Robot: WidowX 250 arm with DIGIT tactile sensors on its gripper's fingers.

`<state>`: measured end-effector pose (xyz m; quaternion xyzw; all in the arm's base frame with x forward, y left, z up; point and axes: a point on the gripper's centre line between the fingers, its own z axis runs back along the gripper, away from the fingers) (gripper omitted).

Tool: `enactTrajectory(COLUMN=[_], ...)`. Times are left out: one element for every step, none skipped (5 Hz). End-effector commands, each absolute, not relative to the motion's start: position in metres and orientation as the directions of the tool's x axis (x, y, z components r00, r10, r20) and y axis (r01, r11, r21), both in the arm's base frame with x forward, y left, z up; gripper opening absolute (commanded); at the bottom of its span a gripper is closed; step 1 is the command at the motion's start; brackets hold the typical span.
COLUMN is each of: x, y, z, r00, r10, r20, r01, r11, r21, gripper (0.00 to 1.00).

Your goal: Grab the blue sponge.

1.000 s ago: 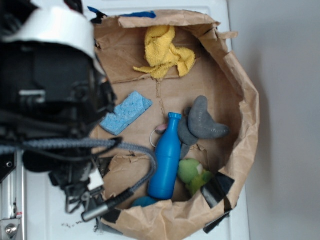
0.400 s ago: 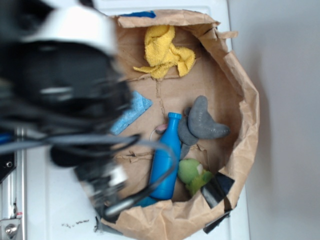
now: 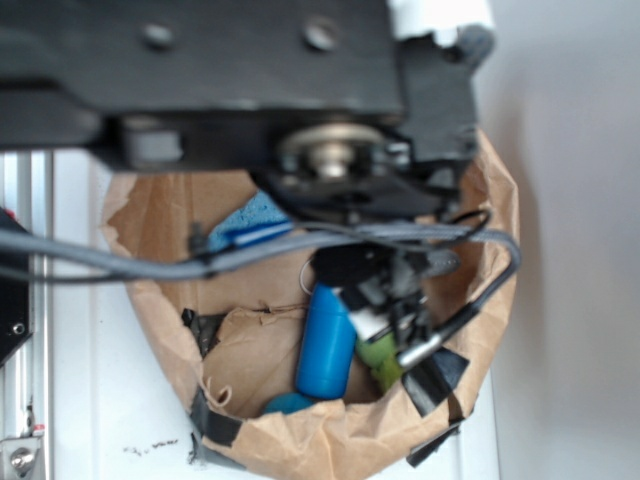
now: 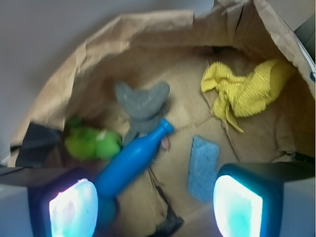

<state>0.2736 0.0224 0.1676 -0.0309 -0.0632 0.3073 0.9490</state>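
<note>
The tool point(image 4: 155, 207) is hanging spread wide above the paper-bag nest point(image 4: 98, 44), gripping nothing. The blue sponge point(image 4: 203, 168) is lying flat just beside the blue bottle point(image 4: 132, 160), nearly between the pads, likely lining up for a straight drop.

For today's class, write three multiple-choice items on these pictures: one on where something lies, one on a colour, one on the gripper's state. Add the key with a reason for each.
1. In the wrist view, the blue sponge lies:
A. right of the blue bottle
B. on the yellow cloth
C. under the green toy

2. The curved soft toy above the bottle's cap is:
A. red
B. grey
C. white

3. The gripper is:
A. shut on the sponge
B. shut on the bottle
C. open, holding nothing

Key: 1 A, bare paper separates sponge and bottle. 2 B, the grey toy shows plainly. 3 C, the fingers stand wide apart above the items.
</note>
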Motion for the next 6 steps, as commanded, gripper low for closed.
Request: enactTrajectory(x=[0.247, 0.245, 0.244, 0.244, 0.244, 0.244], y=[0.034, 0.038, 0.041, 0.041, 0.041, 0.041], z=[0.14, 0.129, 0.125, 0.125, 0.125, 0.125], r00=[0.765, 0.78, 0.794, 0.794, 0.794, 0.794], r10=[0.624, 0.61, 0.597, 0.597, 0.597, 0.597], r20=[0.159, 0.138, 0.116, 0.116, 0.116, 0.116], r01=[-0.616, -0.605, -0.592, -0.592, -0.592, -0.592], r11=[0.781, 0.792, 0.802, 0.802, 0.802, 0.802], r21=[-0.1, -0.078, -0.077, -0.077, -0.077, -0.077], gripper=[1.0, 1.0, 1.0, 1.0, 1.0, 1.0])
